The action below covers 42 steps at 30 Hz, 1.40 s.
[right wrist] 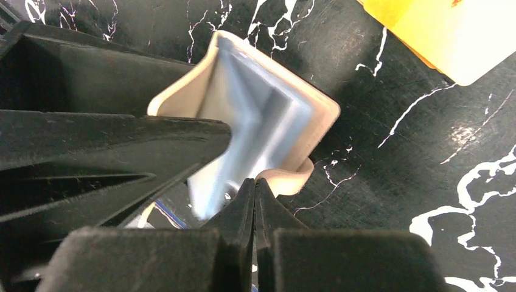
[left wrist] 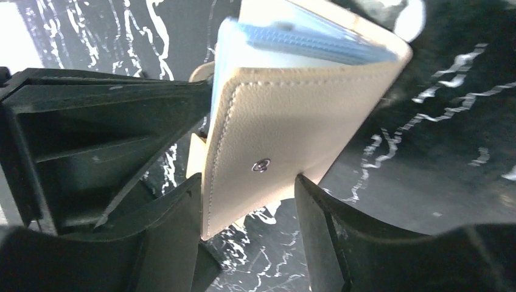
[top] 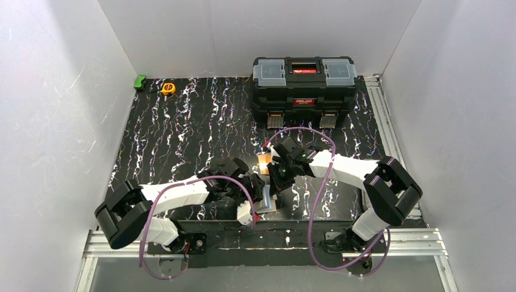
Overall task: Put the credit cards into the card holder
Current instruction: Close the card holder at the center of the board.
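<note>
Left tool (left wrist: 246,182) straddles the cream card holder (left wrist: 292,121) — whether it grips is unclear. Right tool (right wrist: 254,185) clenched at its rim; orange card (right wrist: 450,30) cut off.

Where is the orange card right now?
In the top view, the orange card lies flat on the table near the middle, just left of the right gripper and beyond the card holder.

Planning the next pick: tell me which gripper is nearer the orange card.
Right. The right gripper sits just beside the orange card; the left gripper is farther back toward the bases, straddling the card holder.
</note>
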{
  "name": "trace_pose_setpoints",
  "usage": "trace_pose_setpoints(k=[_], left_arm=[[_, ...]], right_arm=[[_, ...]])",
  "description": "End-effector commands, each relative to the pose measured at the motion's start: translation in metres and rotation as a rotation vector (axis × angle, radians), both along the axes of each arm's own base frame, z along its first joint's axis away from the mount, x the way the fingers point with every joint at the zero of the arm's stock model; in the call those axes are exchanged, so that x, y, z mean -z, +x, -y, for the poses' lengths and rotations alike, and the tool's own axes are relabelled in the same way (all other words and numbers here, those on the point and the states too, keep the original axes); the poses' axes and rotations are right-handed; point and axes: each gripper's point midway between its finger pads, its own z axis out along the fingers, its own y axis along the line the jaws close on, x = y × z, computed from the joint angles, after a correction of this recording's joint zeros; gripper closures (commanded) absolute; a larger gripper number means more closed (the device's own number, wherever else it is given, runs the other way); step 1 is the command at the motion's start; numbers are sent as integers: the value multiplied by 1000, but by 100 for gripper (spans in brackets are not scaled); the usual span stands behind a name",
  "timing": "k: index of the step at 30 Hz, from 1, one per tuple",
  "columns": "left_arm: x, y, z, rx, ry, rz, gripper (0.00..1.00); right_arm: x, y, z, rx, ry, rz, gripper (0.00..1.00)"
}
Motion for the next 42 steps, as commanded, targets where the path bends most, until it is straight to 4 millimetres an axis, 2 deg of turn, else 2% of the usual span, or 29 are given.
trace_pose_setpoints(k=[1, 7, 10, 13, 18, 21, 26, 31, 38, 42], left_arm=[[-9, 9, 26, 3, -113, 33, 45], [-18, 13, 30, -14, -140, 59, 36], [-24, 9, 28, -34, -149, 38, 29], [-25, 1, 23, -51, -137, 0, 27], [-19, -17, 12, -109, -84, -151, 31], [-20, -22, 12, -187, -63, -265, 40], [-9, -14, 15, -315, -43, -344, 46], [-14, -2, 24, -459, -86, -406, 51], [-1, 1, 11, -544, -96, -393, 50], [8, 3, 6, -573, -81, -372, 42]], right_arm=[[-9, 2, -4, -10, 58, 15, 99], [-8, 1, -1, 2, 72, 5, 99], [-7, 1, 2, 9, 73, -2, 99], [-6, 1, 5, 17, 71, -3, 99], [-7, -1, 12, 30, 71, -9, 99], [-6, -1, 13, 30, 75, -13, 99], [-4, -3, 14, 28, 77, -26, 99], [-4, -3, 15, 31, 80, -34, 99], [-1, -3, 15, 37, 90, -55, 99], [1, -5, 15, 34, 96, -66, 99]])
